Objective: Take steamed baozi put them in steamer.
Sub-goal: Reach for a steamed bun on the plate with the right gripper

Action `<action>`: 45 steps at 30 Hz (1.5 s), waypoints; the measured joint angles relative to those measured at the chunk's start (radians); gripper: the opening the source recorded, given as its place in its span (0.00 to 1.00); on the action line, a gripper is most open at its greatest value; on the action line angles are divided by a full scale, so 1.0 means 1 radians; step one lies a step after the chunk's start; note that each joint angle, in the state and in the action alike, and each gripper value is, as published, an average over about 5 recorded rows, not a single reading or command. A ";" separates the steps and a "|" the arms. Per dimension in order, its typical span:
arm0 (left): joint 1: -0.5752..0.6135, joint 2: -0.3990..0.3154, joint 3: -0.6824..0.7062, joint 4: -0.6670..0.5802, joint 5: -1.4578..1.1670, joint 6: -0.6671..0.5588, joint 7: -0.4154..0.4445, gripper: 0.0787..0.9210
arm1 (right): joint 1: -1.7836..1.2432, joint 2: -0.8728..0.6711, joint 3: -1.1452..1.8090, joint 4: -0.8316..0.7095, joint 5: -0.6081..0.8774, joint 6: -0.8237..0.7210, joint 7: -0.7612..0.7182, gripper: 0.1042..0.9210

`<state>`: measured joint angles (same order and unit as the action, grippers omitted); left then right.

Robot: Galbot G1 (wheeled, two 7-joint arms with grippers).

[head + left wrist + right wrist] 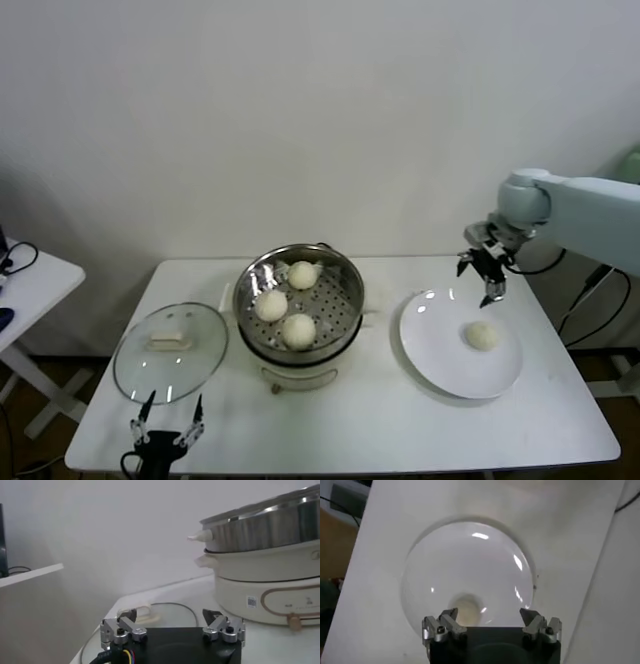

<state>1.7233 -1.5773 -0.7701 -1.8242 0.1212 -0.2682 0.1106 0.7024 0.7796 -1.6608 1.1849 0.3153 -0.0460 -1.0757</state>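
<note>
Right end effector (pixel 488 276) hovers open above plate (pixel 440 355).

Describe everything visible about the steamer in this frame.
The steamer is a round, shiny steel pot on a cream-white base with side handles, standing upright at the table's middle. Its perforated tray holds three baozi. It is uncovered; the glass lid lies beside it, to the robot's left. Neither tool touches it.

Head view: my left tool (pixel 168 418) sits at the bottom edge, its arm cut off. Left wrist view: steamer (pixel 265 570) cropped at the right edge, its inside hidden. Right wrist view: tool body hides part of the baozi (pixel 466 611) on the plate (pixel 470 560).
</note>
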 measured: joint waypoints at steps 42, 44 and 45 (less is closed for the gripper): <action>0.006 -0.007 -0.003 0.004 0.020 0.007 0.001 0.88 | -0.454 0.004 0.350 -0.238 -0.214 -0.041 0.048 0.81; 0.006 -0.007 -0.003 0.004 0.020 0.007 0.001 0.88 | -0.458 0.004 0.356 -0.238 -0.218 -0.041 0.050 0.77; 0.006 -0.007 -0.003 0.004 0.020 0.007 0.001 0.88 | -0.460 0.003 0.359 -0.238 -0.220 -0.041 0.052 0.74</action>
<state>1.7291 -1.5843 -0.7734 -1.8198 0.1412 -0.2610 0.1112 0.2421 0.7831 -1.3021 0.9465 0.0949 -0.0871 -1.0241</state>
